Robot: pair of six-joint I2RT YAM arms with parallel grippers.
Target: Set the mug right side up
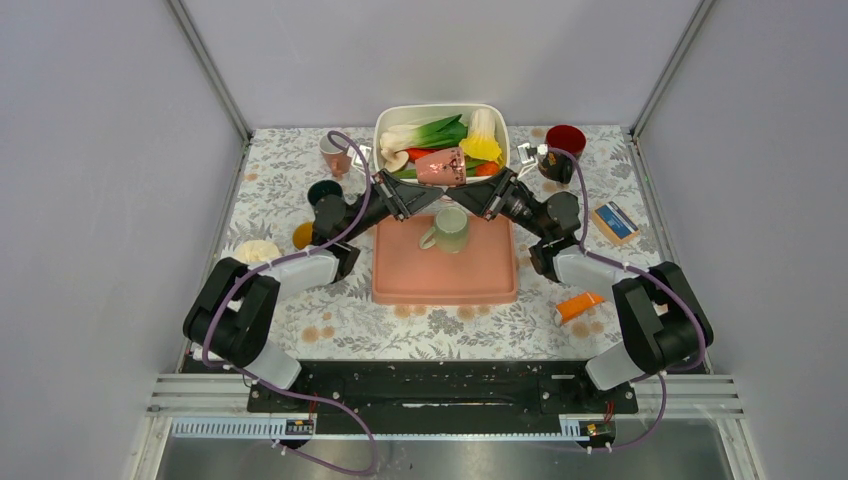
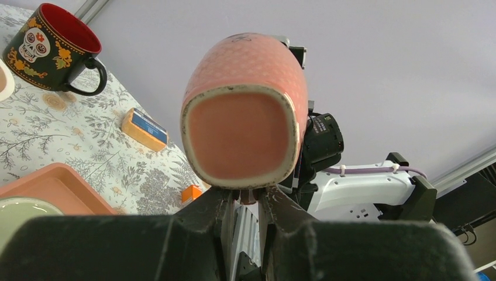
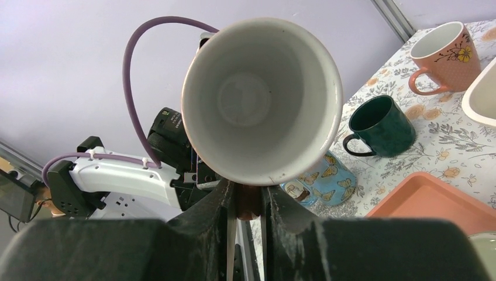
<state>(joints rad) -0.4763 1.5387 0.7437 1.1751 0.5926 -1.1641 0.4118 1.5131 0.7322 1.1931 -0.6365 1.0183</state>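
Observation:
A pink dotted mug (image 1: 441, 166) hangs on its side in the air above the far edge of the salmon tray (image 1: 445, 280), held between both arms. My left gripper (image 1: 430, 193) is shut on its handle; the left wrist view shows the mug's flat base (image 2: 240, 134) right above the gripper (image 2: 250, 196). My right gripper (image 1: 471, 195) is shut on the same handle from the other side; the right wrist view looks into the mug's white open mouth (image 3: 257, 99) above the gripper (image 3: 248, 193).
A pale green mug (image 1: 450, 228) stands on the tray. A white bin (image 1: 383, 128) of vegetables is behind. Around are a skull mug (image 1: 563, 150), a dark green mug (image 3: 383, 126), a pink flower mug (image 3: 447, 55), a blue butterfly mug (image 3: 327, 175), a blue-topped box (image 1: 615, 222) and an orange block (image 1: 580, 305).

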